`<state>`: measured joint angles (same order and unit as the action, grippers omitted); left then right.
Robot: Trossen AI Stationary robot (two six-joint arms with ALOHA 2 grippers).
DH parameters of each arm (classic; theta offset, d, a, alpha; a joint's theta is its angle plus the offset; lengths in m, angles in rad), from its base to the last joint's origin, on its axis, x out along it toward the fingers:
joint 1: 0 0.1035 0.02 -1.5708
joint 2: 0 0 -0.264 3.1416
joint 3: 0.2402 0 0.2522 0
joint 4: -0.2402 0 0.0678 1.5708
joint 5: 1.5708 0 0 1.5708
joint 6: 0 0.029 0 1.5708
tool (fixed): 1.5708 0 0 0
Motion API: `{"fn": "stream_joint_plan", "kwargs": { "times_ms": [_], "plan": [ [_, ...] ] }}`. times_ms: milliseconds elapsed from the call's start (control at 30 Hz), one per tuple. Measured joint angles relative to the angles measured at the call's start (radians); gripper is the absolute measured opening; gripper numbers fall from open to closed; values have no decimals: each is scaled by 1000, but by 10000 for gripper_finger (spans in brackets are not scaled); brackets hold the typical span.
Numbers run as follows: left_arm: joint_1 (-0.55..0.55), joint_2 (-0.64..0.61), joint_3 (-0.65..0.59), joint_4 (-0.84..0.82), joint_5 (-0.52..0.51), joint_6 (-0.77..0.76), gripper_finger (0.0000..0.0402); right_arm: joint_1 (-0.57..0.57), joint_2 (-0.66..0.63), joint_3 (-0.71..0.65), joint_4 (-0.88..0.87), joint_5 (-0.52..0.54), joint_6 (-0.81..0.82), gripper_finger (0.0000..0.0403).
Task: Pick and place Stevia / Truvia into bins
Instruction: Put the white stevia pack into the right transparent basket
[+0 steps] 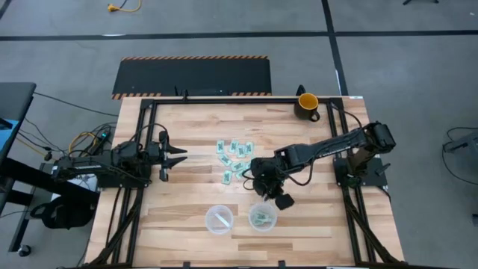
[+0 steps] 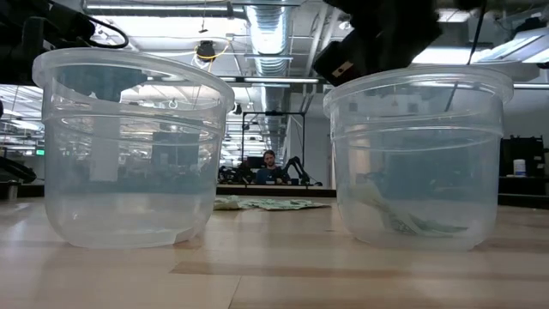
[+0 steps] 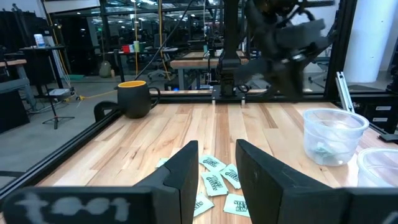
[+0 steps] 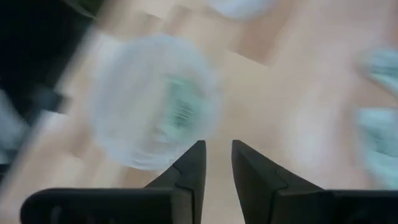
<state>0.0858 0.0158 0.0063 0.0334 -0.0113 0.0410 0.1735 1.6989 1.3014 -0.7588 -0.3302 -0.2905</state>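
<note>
Near the front edge of the table [image 1: 314, 142] I've got my two cups: the left cup [image 1: 219, 219] and, just beside it, the right cup [image 1: 262, 217]. From above, the right cup has green packets in it; in the low view I can see them leaning against its side. The left cup [image 2: 130, 150] looks clear apart from a whitish bottom, and I can't make out any packet in it.

My right gripper [image 1: 261, 196] is hanging just behind the right cup, arm stretched across from the right side of the table. Its wrist camera is blurred, but the two fingers [image 4: 189, 168] stand a little apart with bare wood between them, nothing pinched. That same camera catches the right cup [image 4: 155, 106] with green inside.

The loose packets [image 1: 234, 157] sit in a scatter mid-table, behind the cups and between the two arms. They also show ahead of my left fingers [image 3: 186, 174] in the left wrist view, green and white on the wood [image 3: 219, 180].

My left gripper [image 1: 173, 157] waits at the left side, pointing toward the pile, fingers parted and holding nothing.

A yellow-and-black mug [image 1: 307, 104] stands at the far right corner, well apart from everything. Across the room, a person [image 2: 269, 166] sits behind a desk.
</note>
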Motion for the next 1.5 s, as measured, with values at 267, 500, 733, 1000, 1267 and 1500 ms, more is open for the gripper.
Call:
{"fn": "stream_joint_plan", "kwargs": {
  "times_ms": [267, 500, 733, 1000, 1267, 1500],
  "plan": [
    [0, 0, 0, 0, 0, 0, 98, -92, 0, 44, -43, 260, -131, 69],
    [0, 0, 0, 0, 0, 0, 98, -202, 8, 44, -42, 235, -236, 69],
    [0, 0, 0, 0, 0, 0, 98, -276, 10, 44, -1, 179, -263, 69],
    [0, 0, 0, 0, 1, 0, 98, -282, 110, 44, 34, 180, -271, 79],
    [0, 0, 0, 0, 0, 0, 98, -282, 210, 44, 50, 208, -286, 138],
    [0, 0, 0, 0, 0, 0, 97, -281, 267, 45, 76, 249, -302, 182]
  ]
}}
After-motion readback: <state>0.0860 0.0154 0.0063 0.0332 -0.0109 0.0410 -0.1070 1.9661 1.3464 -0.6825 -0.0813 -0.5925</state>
